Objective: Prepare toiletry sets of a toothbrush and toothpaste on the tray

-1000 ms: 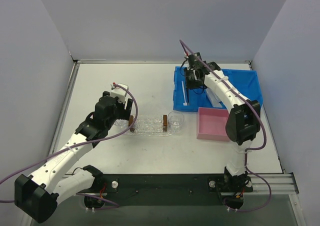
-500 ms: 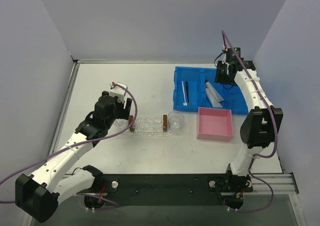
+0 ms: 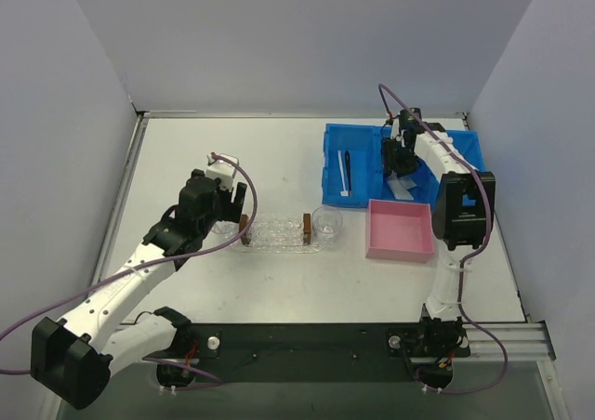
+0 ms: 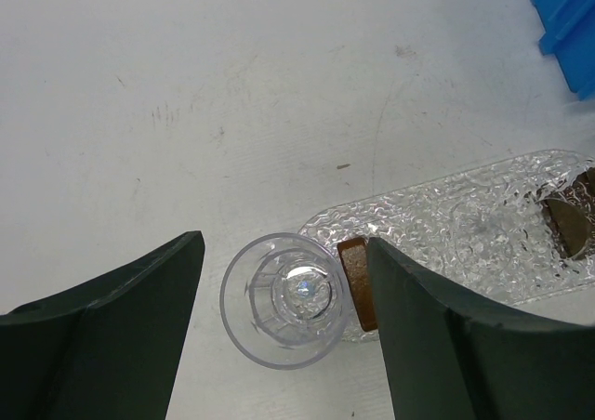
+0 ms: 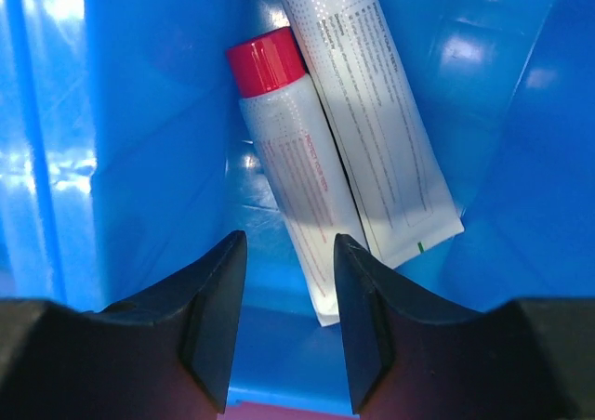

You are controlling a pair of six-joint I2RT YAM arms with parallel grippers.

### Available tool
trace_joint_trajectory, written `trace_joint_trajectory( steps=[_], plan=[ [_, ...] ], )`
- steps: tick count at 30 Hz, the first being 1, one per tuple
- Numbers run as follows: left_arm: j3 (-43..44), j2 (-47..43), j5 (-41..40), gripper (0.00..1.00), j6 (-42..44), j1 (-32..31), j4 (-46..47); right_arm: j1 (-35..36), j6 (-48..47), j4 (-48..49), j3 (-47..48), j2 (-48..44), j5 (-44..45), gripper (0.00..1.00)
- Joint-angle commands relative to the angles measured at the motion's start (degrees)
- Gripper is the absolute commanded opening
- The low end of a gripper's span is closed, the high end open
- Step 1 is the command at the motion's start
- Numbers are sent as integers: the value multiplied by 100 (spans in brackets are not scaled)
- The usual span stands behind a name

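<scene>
Two toothpaste tubes lie in the blue bin; nothing is in hand and no set is on the tray.

On the worktop the blue bin sits toward 2 o'clock and the tray lies near the middle, with a brown block and a clear cup at each end. The right claw hangs over the bin's 3 o'clock compartment, jaws partly apart and gripping nothing, with the crimped end of the red-capped tube below the gap. The left claw stands wide open above a clear cup at the tray's 9 o'clock end, not pinching it. Each toothbrush, one black and one white, lies in the bin's 9 o'clock compartment. The next move looks like a descent, closing on one tube without catching the other tube touching it.
</scene>
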Motion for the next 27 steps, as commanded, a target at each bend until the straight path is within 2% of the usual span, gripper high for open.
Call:
trace_joint_trajectory(
  steps=[1,22,27],
  plan=[
    [82,36,50,81,29,56,269,12,-482,72,226,169,-80,38],
    [117,185,111,81,29,100,269,135,-1107,397,-143,565,420,39],
    [126,194,146,81,29,109,278,161,-1107,344,-187,495,333,36]
  ],
)
